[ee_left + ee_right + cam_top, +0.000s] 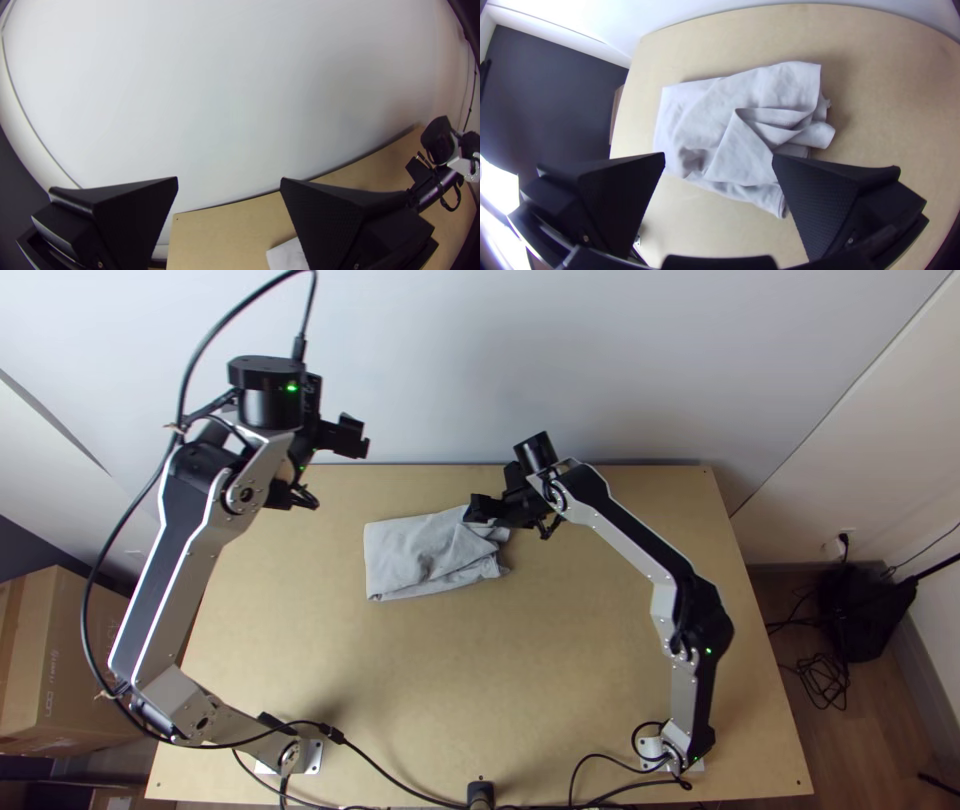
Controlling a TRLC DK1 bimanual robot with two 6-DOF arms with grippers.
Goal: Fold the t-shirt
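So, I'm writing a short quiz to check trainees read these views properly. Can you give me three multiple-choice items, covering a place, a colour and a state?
1. Where on the table is the t-shirt?
A) Nearer the near edge
B) Nearer the far edge
C) Hanging over a side edge

2. What colour is the t-shirt?
A) Light grey
B) Red
C) Black

3. How is the right end effector?
A) Shut on cloth
B) Shut on nothing
C) Open

1 B: the top view shows it lying up toward the far edge.
2 A: the cloth looks pale grey in the top view.
3 C: a wide gap parts its fingertips in the right wrist view.
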